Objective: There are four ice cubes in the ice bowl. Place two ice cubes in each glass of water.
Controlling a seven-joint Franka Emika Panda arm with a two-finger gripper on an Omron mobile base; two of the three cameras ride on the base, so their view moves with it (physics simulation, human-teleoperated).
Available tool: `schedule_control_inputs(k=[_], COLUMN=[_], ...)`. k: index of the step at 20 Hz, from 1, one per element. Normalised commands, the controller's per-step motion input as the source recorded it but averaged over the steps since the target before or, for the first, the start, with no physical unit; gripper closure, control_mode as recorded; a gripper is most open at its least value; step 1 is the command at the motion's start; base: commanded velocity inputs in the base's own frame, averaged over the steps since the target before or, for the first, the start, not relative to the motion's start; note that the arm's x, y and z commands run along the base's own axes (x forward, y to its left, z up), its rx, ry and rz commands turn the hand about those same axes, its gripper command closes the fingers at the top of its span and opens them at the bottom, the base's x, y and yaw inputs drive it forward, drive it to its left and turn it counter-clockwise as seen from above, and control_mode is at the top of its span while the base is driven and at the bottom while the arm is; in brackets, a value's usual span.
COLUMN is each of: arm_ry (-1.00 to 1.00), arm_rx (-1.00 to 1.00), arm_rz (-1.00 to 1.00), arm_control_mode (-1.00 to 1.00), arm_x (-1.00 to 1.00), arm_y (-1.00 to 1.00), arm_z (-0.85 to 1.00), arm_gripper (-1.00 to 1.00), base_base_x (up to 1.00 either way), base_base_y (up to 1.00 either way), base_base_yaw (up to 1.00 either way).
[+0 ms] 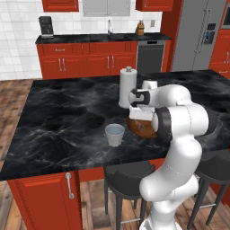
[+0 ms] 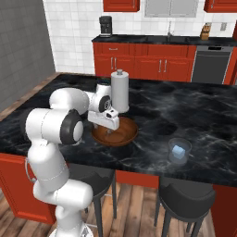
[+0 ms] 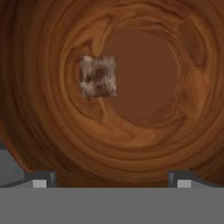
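Inside the wide, shallow, reddish-brown wooden bowl [image 3: 144, 127] lies one small translucent ice cube [image 3: 98, 75], its faces tinted by the wood grain, just off the flat centre. Another pale blue cube [image 2: 178, 151] sits in the translucent grey-blue tumbler [image 2: 179, 150] on the black marble worktop [image 2: 203, 111]; a second tumbler [image 1: 114, 134] stands beside the bowl. Above the bowl hangs the end effector [image 3: 111, 178], fingers spread wide, grasping nothing. One tall white paper-towel roll [image 2: 119, 91] stands behind.
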Motion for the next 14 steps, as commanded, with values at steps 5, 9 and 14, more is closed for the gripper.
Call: schedule_control_inputs(k=[5,9,14], arm_ry=[-0.01,-0.02,-0.03], arm_rx=[0.00,0.00,0.00], arm_rz=[-0.03,-0.03,-0.01], arm_control_mode=[-1.00,-1.00,-1.00], arm_x=[0.45,0.38,0.22], arm_y=[-0.21,-0.04,0.00], arm_z=[-0.15,-0.17,-0.22], arm_gripper=[-1.00,-1.00,-1.00], base_base_x=[0.00,0.00,0.00], base_base_y=[0.00,0.00,0.00], base_base_yaw=[0.00,0.00,0.00])
